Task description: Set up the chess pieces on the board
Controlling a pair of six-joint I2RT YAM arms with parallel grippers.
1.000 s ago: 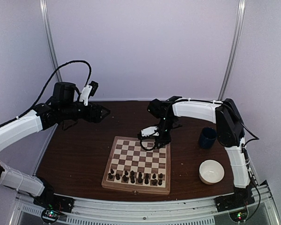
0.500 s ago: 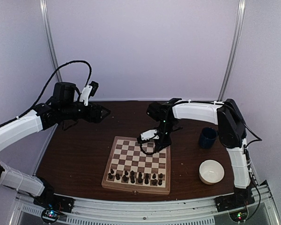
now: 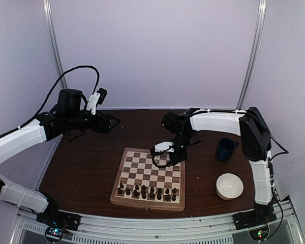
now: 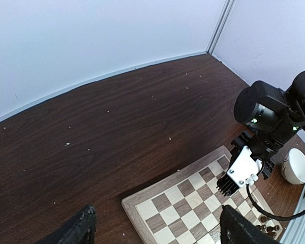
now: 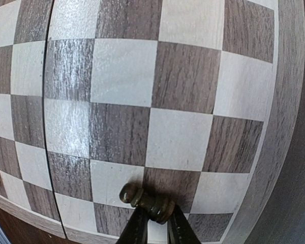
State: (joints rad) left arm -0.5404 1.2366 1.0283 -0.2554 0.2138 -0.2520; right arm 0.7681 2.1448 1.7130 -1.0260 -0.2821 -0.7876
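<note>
One tiny dark brown turned chess piece (image 5: 142, 199), probably light, hard and slippery, tilts over an edge square of the cream-and-brown checkered wooden board (image 5: 290, 101), pinched at one end by the right gripper (image 5: 156, 216), where a mid-body hold looks surer, while the left gripper (image 4: 157, 230) hangs spread wide, empty.

The right gripper (image 3: 162, 161) hangs tips-down over the board (image 3: 142, 174), possibly pinching something tiny. Nearer than the claw, chess pieces (image 3: 147, 192) line the board's edge. To the claw's right stand a blue cup (image 3: 225, 149) and a white bowl (image 3: 229, 186).
</note>
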